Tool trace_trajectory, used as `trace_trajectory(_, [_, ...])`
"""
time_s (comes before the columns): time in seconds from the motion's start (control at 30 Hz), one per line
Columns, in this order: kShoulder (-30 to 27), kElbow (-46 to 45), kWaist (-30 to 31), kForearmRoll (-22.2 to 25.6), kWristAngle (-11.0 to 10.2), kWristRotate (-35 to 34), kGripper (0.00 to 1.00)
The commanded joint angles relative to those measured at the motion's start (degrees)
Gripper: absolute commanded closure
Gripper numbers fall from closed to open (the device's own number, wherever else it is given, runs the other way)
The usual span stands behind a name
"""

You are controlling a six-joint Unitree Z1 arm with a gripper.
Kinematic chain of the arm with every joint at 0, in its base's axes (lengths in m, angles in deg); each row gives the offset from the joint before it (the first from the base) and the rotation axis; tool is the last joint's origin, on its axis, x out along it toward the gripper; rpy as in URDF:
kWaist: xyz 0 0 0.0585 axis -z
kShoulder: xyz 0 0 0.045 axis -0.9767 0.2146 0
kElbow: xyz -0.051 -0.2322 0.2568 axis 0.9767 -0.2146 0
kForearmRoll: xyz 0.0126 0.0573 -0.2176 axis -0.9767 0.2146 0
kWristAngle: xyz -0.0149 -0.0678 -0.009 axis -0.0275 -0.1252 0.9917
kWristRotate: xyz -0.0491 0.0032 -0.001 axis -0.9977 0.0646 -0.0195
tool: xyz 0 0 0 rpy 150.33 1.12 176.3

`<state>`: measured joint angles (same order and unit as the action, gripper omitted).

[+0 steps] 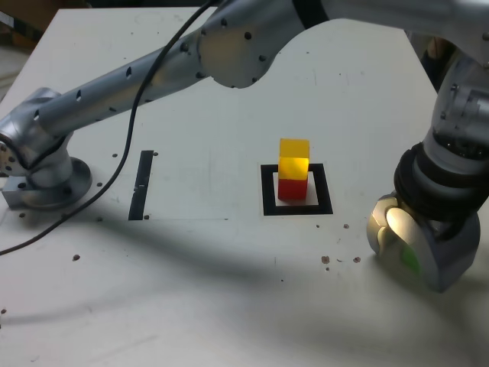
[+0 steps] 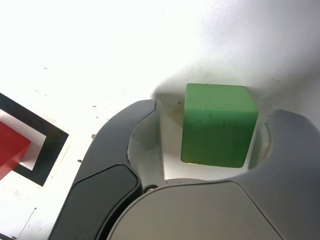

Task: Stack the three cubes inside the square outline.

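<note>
The red cube (image 1: 291,188) sits inside the square outline (image 1: 267,191) with the yellow cube (image 1: 294,159) stacked on top of it. The green cube (image 1: 410,260) is on the table to the exterior view's right of the outline, between my gripper's (image 1: 405,246) jaws. In the wrist view the green cube (image 2: 217,125) lies between the dark fingers (image 2: 115,150), and a narrow light gap shows on one side of it. My gripper (image 2: 217,111) looks open around it. A corner of the red cube (image 2: 10,147) and of the outline (image 2: 50,145) shows at the wrist view's edge.
A thin black tape strip (image 1: 143,183) lies at the exterior view's left of the outline. The arm's base (image 1: 46,180) stands at the far left, with a black cable (image 1: 130,130) trailing over the table. The arm's long link (image 1: 153,73) spans above the back.
</note>
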<state>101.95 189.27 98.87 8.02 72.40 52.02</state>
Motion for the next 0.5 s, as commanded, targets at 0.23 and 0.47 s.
trace_trajectory(0.23, [0.17, -0.08, 0.08, 0.81, -0.22, -0.10, 0.64])
trace_trajectory(0.47, [-0.88, -0.85, 0.09, 1.41, -0.42, -0.77, 0.64])
